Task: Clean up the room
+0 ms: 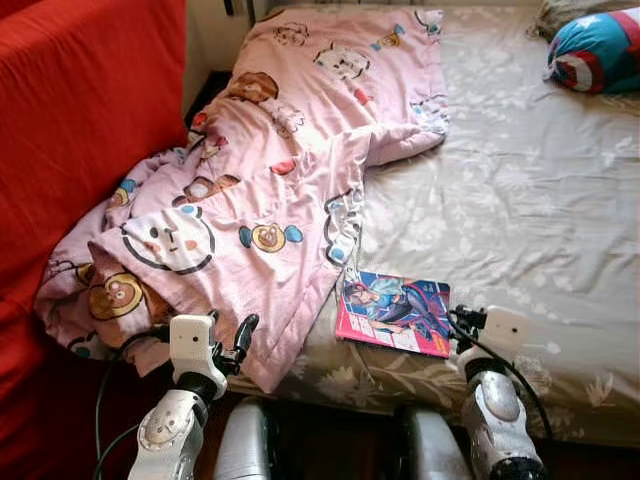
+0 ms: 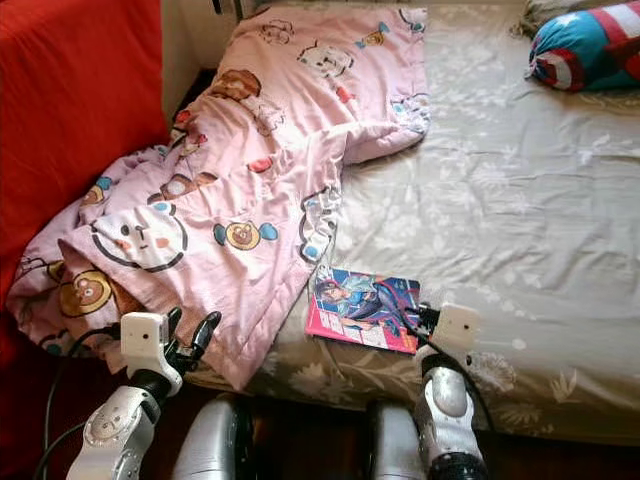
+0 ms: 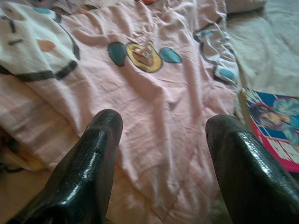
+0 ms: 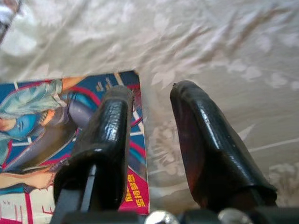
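Note:
A pink cartoon-print blanket [image 1: 270, 190] lies crumpled over the bed's left half and spills off its left edge. A colourful comic book [image 1: 395, 312] lies flat near the bed's front edge. My left gripper [image 1: 232, 345] is open and hovers just before the blanket's hanging lower hem; in the left wrist view its fingers [image 3: 93, 158] frame the pink cloth without touching it. My right gripper [image 1: 460, 325] is open at the book's right edge. In the right wrist view one finger [image 4: 110, 126] sits over the book cover [image 4: 42, 116], the other over the bare sheet.
The bed has a beige floral sheet [image 1: 520, 200], with a blue star-shield pillow [image 1: 597, 52] at the far right corner. A red covered sofa [image 1: 80, 120] stands close on the left, with the blanket bunched against it. Dark floor lies below the bed's front edge.

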Motion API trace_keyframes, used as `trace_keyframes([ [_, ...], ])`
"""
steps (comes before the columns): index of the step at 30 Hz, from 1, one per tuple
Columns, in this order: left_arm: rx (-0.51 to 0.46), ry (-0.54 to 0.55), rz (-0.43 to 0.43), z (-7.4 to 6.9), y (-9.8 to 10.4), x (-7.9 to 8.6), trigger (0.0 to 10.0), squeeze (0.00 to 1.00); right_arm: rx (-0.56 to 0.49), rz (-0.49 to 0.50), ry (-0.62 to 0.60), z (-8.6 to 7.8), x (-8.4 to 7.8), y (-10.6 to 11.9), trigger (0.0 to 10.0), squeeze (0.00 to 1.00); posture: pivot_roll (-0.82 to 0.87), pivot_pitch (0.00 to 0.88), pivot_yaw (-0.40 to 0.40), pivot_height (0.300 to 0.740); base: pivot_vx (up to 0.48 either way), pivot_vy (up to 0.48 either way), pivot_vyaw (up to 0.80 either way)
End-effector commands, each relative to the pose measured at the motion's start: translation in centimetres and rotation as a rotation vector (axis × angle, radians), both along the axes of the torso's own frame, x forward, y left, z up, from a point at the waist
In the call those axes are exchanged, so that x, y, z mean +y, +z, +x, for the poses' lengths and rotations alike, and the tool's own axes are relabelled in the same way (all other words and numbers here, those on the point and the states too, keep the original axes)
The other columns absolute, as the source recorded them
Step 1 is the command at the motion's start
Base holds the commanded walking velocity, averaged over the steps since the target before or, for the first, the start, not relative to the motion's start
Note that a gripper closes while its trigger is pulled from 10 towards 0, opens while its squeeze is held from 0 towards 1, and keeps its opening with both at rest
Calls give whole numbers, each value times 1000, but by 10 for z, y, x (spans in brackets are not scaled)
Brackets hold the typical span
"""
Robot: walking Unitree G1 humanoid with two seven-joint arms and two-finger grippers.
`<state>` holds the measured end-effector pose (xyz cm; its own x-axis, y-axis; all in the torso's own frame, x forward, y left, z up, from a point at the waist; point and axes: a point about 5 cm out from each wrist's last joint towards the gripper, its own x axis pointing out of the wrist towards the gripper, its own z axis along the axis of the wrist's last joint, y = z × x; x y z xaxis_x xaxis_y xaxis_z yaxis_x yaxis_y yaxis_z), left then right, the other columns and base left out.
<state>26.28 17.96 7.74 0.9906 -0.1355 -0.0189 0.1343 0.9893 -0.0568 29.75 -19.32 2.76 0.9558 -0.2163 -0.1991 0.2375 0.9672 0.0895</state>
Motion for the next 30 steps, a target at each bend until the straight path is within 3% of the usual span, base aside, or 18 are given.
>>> trace_keyframes([
  [1, 11, 10, 4, 1, 1, 2, 10000, 0, 60, 11, -17, -8, -2, -12, 10000, 0, 40, 289, 72, 609, 0, 0, 0],
  [7, 10, 2, 8, 1, 4, 1, 10000, 0, 72, 22, -28, -11, -7, -15, 10000, 0, 55, 328, 86, 609, 0, 0, 0],
  [8, 17, -4, 18, -3, 5, 1, 10000, 0, 65, 41, -14, -13, -7, -17, 10000, 302, 68, 342, 92, 609, 0, 0, 0],
  [9, 25, 3, 27, -6, 3, 3, 10000, 0, 47, 75, -10, -14, -7, -18, 10000, 1000, 75, 351, 94, 609, 0, 0, 0],
  [13, 28, 12, 30, -9, 3, 5, 10000, 0, 35, 96, -25, -14, -8, -17, 10000, 1000, 79, 363, 92, 609, 0, 0, 0],
  [14, 31, 16, 35, -11, 3, 7, 10000, 0, 27, 114, -25, -12, -7, -15, 10000, 235, 81, 371, 92, 609, 0, 0, 0],
  [15, 33, 17, 37, -12, 3, 8, 10000, 0, 23, 122, -22, -12, -7, -15, 10000, 0, 81, 372, 92, 609, 0, 0, 0],
  [21, 58, 23, 49, -19, 0, 15, 10000, 0, -32, 254, -23, -8, -5, -11, 10000, 0, 96, 384, 103, 609, 0, 0, 0],
  [30, 68, 21, 60, -25, 2, 16, 10000, 0, -74, 315, -16, -5, -10, -7, 10000, 0, 104, 398, 109, 609, 0, 0, 0],
])
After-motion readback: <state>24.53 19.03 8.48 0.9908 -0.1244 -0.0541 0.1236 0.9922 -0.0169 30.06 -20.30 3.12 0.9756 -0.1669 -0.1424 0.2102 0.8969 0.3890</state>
